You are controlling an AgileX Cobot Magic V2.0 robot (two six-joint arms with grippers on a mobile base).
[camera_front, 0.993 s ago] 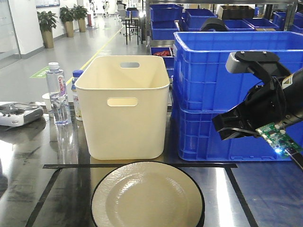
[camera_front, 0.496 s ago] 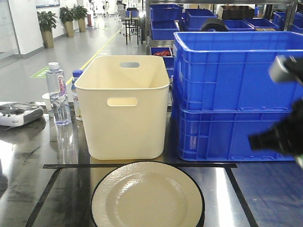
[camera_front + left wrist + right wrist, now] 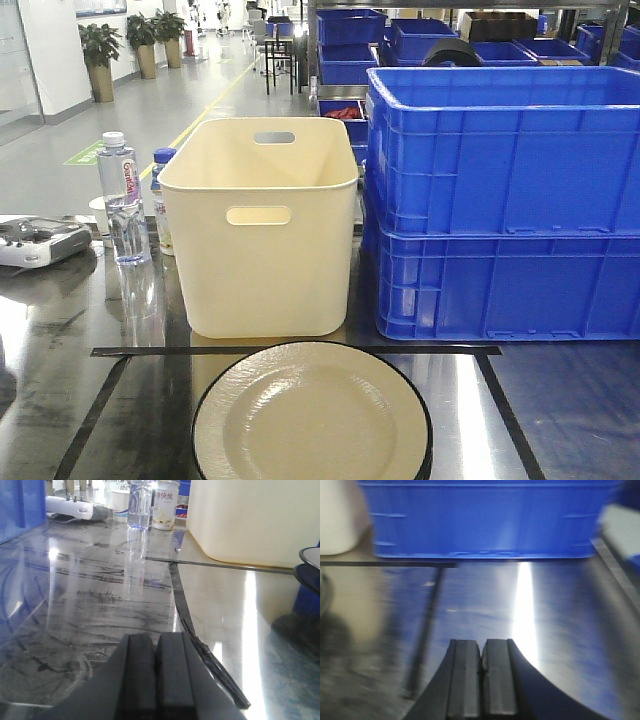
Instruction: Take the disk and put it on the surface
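The disk (image 3: 312, 415) is a cream plate with a black rim. It rests on something blue, raised above the surface (image 3: 560, 400), a dark glossy tabletop, inside a rectangle of black tape (image 3: 300, 351). Neither gripper shows in the front view. In the left wrist view my left gripper (image 3: 156, 645) is shut with nothing in it, low over the surface (image 3: 100, 595); the disk's rim (image 3: 309, 572) shows at the far right. In the blurred right wrist view my right gripper (image 3: 482, 647) is shut and empty over the surface (image 3: 485, 600), to the right of a tape line.
A cream bin (image 3: 258, 230) stands just behind the disk, with two stacked blue crates (image 3: 500, 200) to its right. A water bottle (image 3: 122, 200) and a grey controller (image 3: 40, 240) sit at the back left.
My right arm, seen at the right of the front view a second ago, has moved off to the right and out of that view. The disk has not moved.
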